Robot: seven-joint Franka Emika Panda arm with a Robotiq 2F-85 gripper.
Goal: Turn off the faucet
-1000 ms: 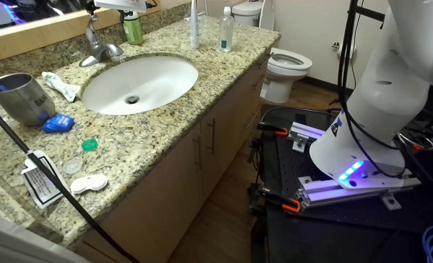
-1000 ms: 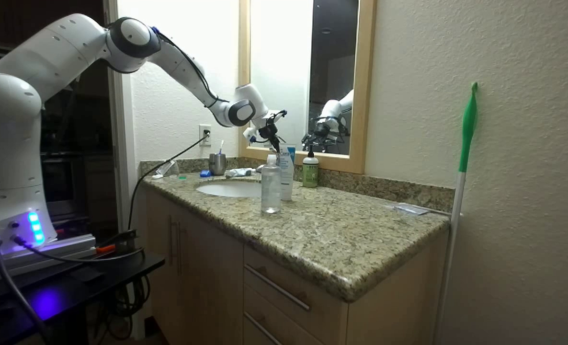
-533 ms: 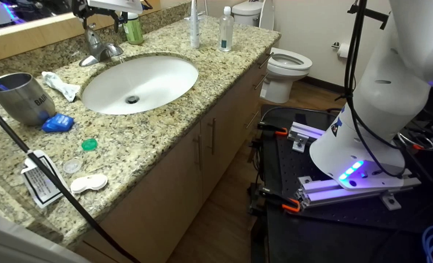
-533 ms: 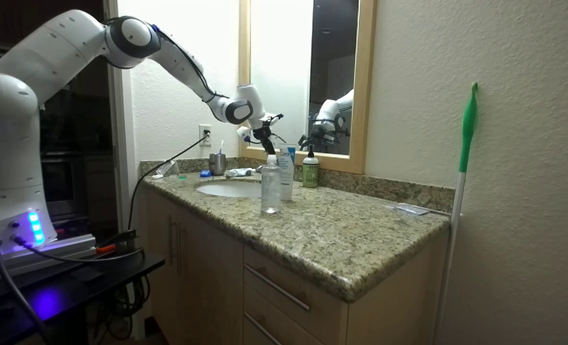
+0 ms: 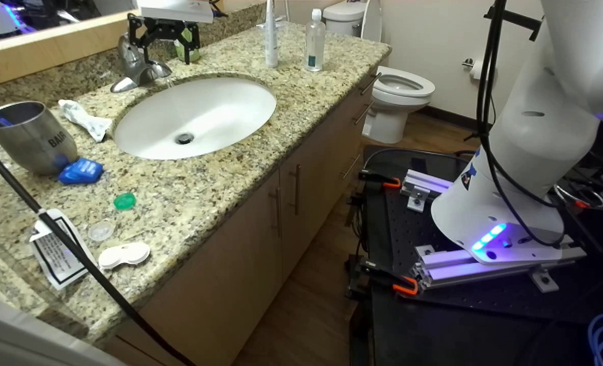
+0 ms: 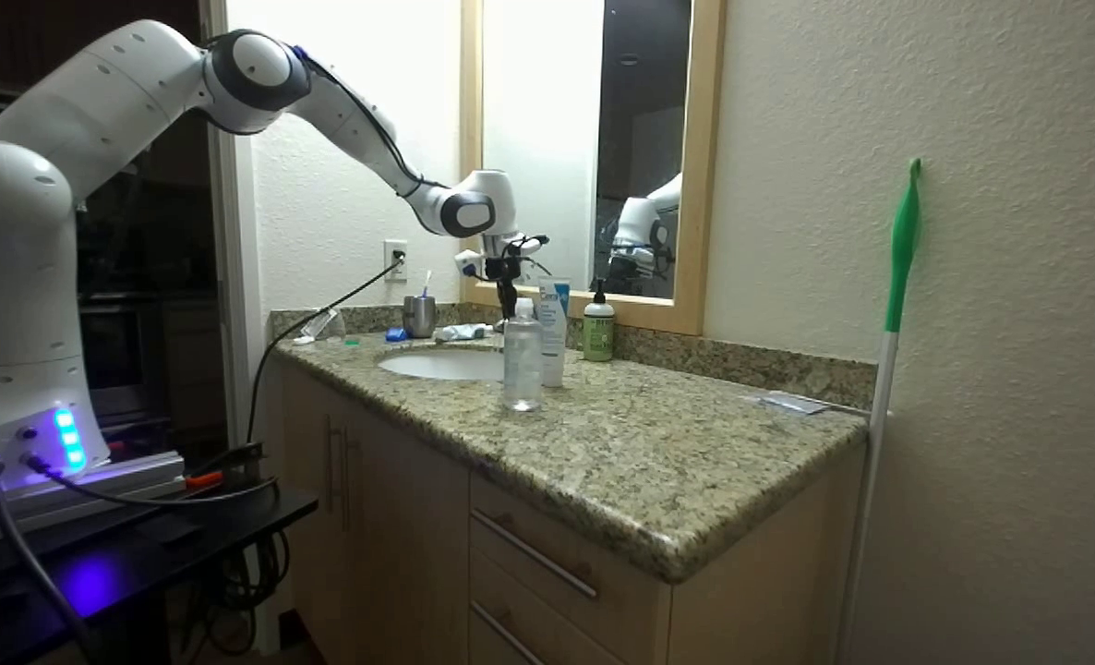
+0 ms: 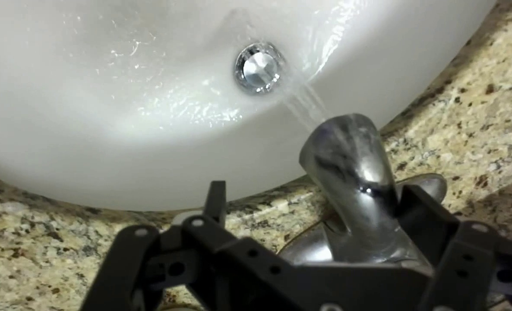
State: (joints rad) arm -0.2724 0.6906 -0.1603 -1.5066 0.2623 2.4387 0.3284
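Note:
The faucet [image 5: 138, 68] is a shiny silver tap at the back rim of the white oval basin [image 5: 230, 119]. In the wrist view water runs from the faucet's spout [image 7: 351, 160] into the basin [image 7: 109, 138]. My gripper [image 5: 167, 57] is open, fingers pointing down, at the faucet's soap-bottle side. In the wrist view my gripper [image 7: 314, 190] has one finger close against the spout's side; I cannot tell whether it touches. The other finger is apart from the spout. The lever handle is partly hidden in the wrist view. In an exterior view bottles partly hide my gripper [image 6: 508, 309].
A green soap bottle [image 6: 598, 328] stands right beyond my gripper. A white tube [image 6: 552, 337] and a clear bottle [image 6: 523, 360] stand on the granite counter [image 6: 677, 453]. A steel cup [image 5: 32, 137] and a crumpled tube [image 5: 84, 119] lie on the faucet's other side. The mirror [image 6: 547, 139] is behind.
My gripper has moved from above the faucet's top toward the soap bottle and lower. It has turned from tilted to pointing down, and its spread fingers have come into view. Water runs throughout.

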